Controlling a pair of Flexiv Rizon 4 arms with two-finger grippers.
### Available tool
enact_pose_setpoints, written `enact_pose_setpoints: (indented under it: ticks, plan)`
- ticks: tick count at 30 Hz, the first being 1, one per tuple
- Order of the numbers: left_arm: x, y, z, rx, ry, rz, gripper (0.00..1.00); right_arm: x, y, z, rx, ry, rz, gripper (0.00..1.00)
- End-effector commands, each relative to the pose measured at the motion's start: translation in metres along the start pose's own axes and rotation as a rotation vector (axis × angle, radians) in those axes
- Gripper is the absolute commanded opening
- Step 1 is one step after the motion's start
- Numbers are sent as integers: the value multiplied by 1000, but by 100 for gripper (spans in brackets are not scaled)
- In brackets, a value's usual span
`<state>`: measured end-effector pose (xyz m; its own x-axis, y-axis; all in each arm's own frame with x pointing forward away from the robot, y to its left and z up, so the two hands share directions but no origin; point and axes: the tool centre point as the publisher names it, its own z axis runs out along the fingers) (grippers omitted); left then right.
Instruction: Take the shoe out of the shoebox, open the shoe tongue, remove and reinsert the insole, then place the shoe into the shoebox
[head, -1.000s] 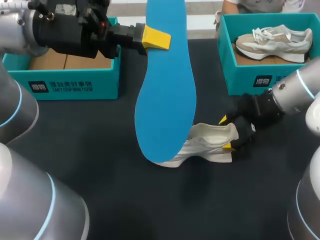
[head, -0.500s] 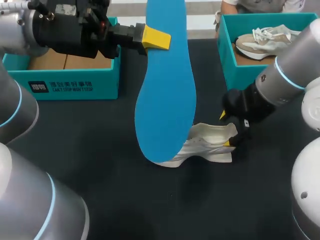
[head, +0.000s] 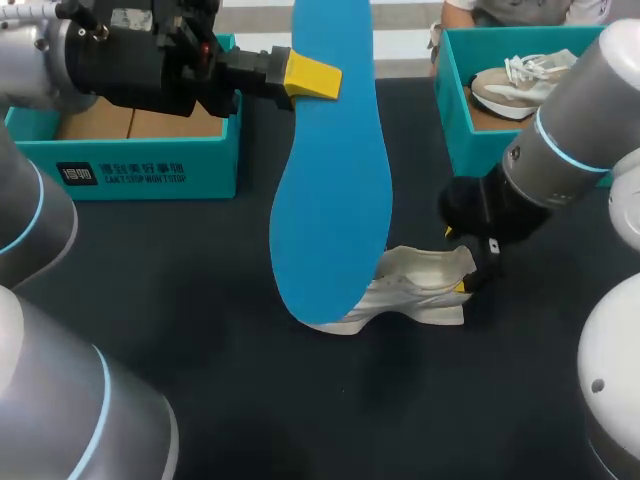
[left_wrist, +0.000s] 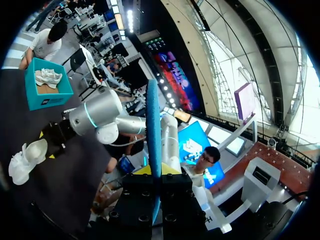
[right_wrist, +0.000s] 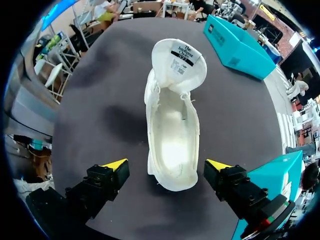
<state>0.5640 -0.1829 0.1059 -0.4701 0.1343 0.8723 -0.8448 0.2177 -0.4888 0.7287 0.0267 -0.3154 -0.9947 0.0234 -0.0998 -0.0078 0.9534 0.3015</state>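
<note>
Okay, head: left gripper (head: 305, 78) pinches insole (head: 330, 200) near one end, rest held up clear of shoe (head: 420, 290). Left wrist: insole (left_wrist: 153, 130) edge-on between clamped fingers. Right wrist: right gripper (right_wrist: 167, 166) spread, shoe (right_wrist: 172, 125) heel between fingers, untouched. Insole looks light, bendy; brace shoe at its stiffer heel

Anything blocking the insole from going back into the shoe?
Nothing visible. The shoe opening is empty, with the tongue folded back. The right end effector is open, its fingers either side of the heel, not over the opening. The left end effector holds the insole above the table.
</note>
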Motion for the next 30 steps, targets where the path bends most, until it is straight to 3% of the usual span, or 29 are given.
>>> enact_pose_setpoints:
  ticks: [1, 11, 30]
  plan:
    - [-1, -1, 1, -2, 1, 0, 0, 1, 4, -4, 8, 4, -2, 100]
    - [-1, -1, 1, -2, 1, 0, 0, 1, 10, -12, 81, 19, -54, 100]
    - [-1, -1, 1, -2, 1, 0, 0, 4, 7, -14, 99, 20, -63, 100]
